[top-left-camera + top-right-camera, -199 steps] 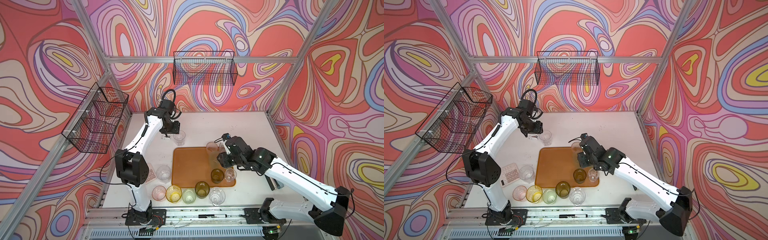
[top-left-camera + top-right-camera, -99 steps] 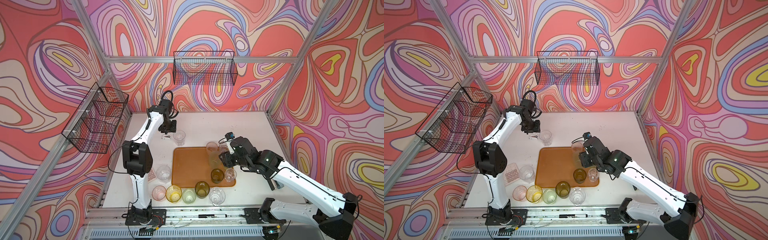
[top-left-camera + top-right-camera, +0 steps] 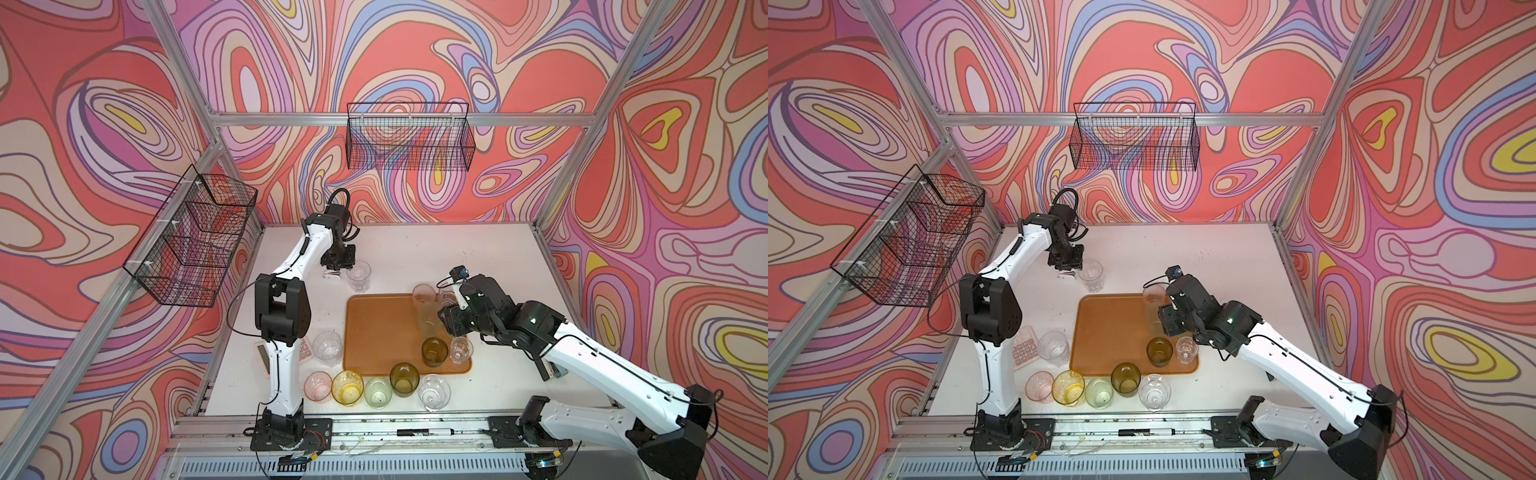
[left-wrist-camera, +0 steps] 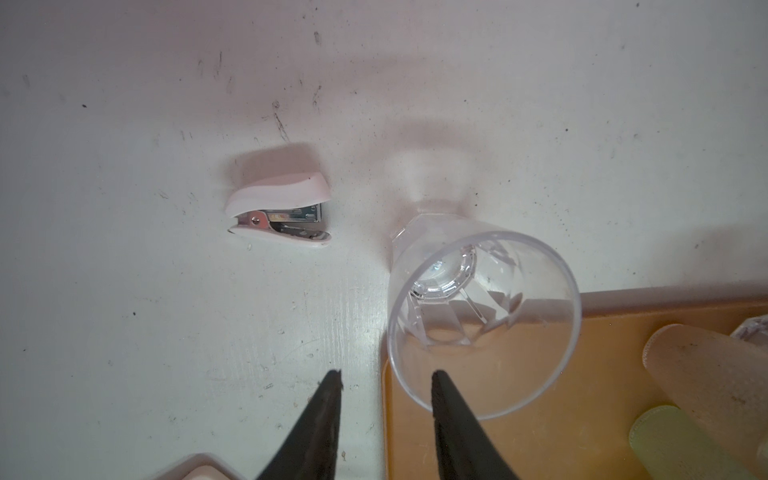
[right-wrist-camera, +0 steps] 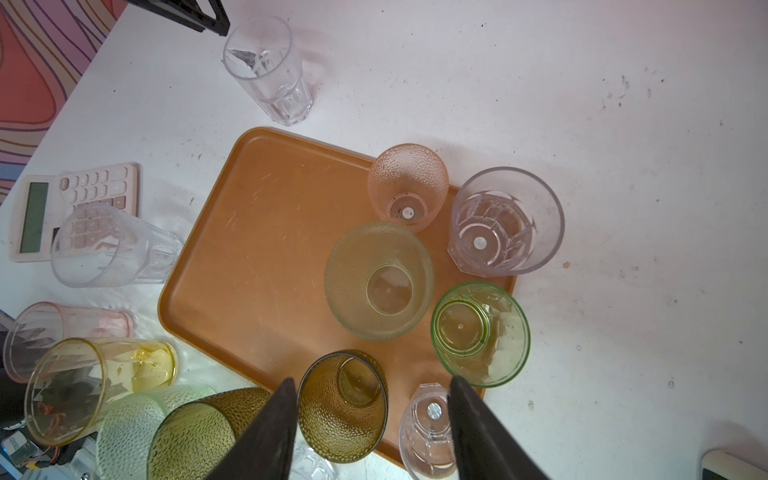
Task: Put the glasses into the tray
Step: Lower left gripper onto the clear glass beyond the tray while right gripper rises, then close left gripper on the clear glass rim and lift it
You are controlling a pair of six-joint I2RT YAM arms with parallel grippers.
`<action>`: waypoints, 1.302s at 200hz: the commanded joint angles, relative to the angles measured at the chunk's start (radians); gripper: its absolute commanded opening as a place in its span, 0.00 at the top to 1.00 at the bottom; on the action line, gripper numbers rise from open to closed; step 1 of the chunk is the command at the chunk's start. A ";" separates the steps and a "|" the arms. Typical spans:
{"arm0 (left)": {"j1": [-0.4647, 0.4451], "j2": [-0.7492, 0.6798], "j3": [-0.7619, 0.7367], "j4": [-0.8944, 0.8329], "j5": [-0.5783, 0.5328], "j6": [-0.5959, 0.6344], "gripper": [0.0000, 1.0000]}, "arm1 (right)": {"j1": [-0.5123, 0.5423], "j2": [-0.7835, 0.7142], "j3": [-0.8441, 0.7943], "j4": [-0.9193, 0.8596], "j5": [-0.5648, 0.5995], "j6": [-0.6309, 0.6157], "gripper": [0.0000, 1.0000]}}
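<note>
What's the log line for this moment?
left gripper: open, at rim of clear faceted tumbler | right gripper: open, empty, above tray | tumbler off tray

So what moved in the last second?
The left arm's elbow swung inward while the left gripper closed partway astride the rim of the clear faceted glass, not yet gripping. The right gripper, open and empty, drifted right. The other glasses and the flat orange-brown tray stayed put.

Below me a small pink-white stapler (image 4: 278, 212) lies on its side on the scuffed white table (image 4: 124, 291). A pink calculator (image 5: 70, 208) lies face up. A black wire basket (image 3: 409, 141) hangs on the back wall, a second basket (image 3: 195, 241) on the left.
</note>
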 commanded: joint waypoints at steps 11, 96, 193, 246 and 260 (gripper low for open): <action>0.005 0.036 0.013 -0.007 0.011 -0.020 0.62 | 0.000 -0.005 -0.022 0.017 0.005 -0.008 0.40; 0.005 0.067 0.004 0.020 0.017 -0.025 0.73 | 0.000 -0.007 -0.026 0.011 0.007 -0.006 0.41; 0.005 0.078 0.006 0.017 0.017 -0.024 0.86 | -0.001 -0.008 -0.032 0.009 0.007 -0.004 0.41; 0.005 0.075 0.009 0.005 0.018 -0.016 0.92 | -0.001 -0.006 -0.035 0.011 0.004 0.000 0.41; 0.005 0.070 0.009 0.004 0.020 -0.016 0.94 | -0.001 -0.005 -0.034 0.012 0.004 0.001 0.41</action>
